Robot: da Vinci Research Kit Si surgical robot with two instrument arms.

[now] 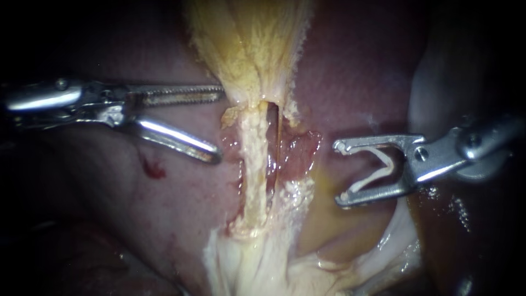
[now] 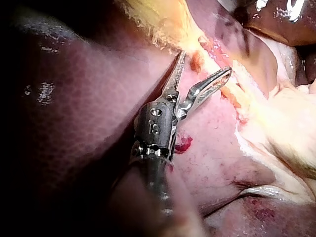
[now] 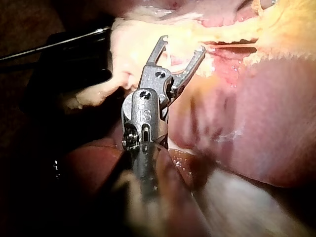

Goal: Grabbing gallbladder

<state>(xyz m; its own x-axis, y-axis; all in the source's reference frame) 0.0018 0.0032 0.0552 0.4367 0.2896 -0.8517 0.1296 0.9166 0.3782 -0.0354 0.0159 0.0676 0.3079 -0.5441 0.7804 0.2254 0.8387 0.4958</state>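
You are holding your left instrument (image 1: 219, 125) with its jaws apart and nothing gripped between them. The toothed upper jaw is pointing toward 3 o'clock, with its tip lying just at the edge of the gallbladder's narrow end, and the smooth lower jaw is angling down toward 4 o'clock over the liver (image 1: 356, 66). Your right instrument (image 1: 339, 173) is coming in from 3 o'clock with its jaws standing wide. They are cradling a white V-shaped clip (image 1: 378, 167), and each jaw is touching one of its legs. The gallbladder (image 1: 246, 44) is lying at 12 o'clock, pale yellow and tapering down toward the centre. From its narrow end a pale tube (image 1: 252, 170) is running toward 6 o'clock, passing between the two instruments. A small red spot (image 1: 155, 170) is showing on the liver below your left instrument's lower jaw, at about 8 o'clock.
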